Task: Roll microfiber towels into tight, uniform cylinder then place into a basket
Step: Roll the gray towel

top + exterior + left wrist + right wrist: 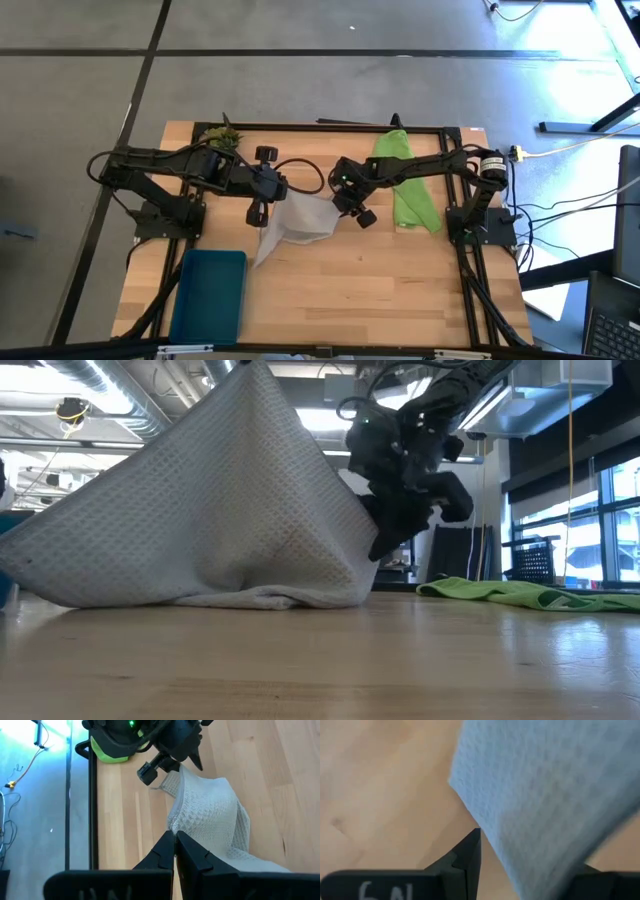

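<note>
The light grey towel [295,225] stands up like a tent near the table's middle, its lower edge [230,598] on the table. My left gripper [174,836] is shut on its raised peak. My right gripper [348,203] is part open at the towel's other side and also shows in the low view [395,525]. The lime green towel [405,185] lies flat at the far right, under the right arm. The teal basket [210,295] sits at the near left, with nothing in it. My left gripper pinches a bunched fold of the grey towel [176,825] between its two shut fingers. That fold is the highest part of the towel. The cloth slopes down from it to the table. My right gripper reaches for the towel at an edge near a corner [487,840]. The cloth drapes over one finger and hides it. From the left wrist view the corner [170,777] is raised off the table, and the cloth between the two grippers sags a little.
A small green plant sprig [220,135] lies at the far left edge by the left arm. A black frame [300,127] runs round the table. Bare wood [370,290] lies between the basket and the right arm's base.
</note>
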{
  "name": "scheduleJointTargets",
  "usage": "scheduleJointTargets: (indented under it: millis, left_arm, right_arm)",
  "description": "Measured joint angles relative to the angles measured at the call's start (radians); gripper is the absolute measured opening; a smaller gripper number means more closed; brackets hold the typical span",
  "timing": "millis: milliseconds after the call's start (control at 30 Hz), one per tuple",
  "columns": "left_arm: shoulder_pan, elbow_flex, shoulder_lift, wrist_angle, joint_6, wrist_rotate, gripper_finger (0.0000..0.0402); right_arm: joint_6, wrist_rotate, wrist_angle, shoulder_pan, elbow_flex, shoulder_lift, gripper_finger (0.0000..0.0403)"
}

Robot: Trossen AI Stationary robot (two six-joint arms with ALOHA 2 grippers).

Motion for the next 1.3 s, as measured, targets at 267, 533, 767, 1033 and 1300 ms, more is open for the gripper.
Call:
scheduleJointTargets:
  millis: [267, 533, 767, 1033, 1300]
  left_arm:
    - [0.000, 0.000, 0.000, 0.000, -0.005, 0.000, 0.0000]
    - [0.000, 0.000, 0.000, 0.000, -0.006, 0.013, 0.0000]
    - [0.000, 0.000, 0.000, -0.003, -0.067, 0.013, 0.0000]
    - [0.000, -0.001, 0.000, -0.071, -0.234, -0.051, 0.0000]
    - [0.000, -0.001, 0.000, -0.086, -0.385, -0.129, 0.0000]
  right_arm:
    - [0.000, 0.017, -0.026, 0.000, 0.000, 0.000, 0.0122]
    - [0.017, 0.018, -0.024, 0.000, 0.000, 0.000, 0.0044]
    - [0.046, 0.040, -0.025, 0.001, 0.000, 0.000, 0.0010]
    - [0.075, 0.200, -0.038, 0.002, -0.001, -0.062, 0.0004]
    - [0.107, 0.344, -0.072, 0.002, -0.001, -0.243, 0.0004]
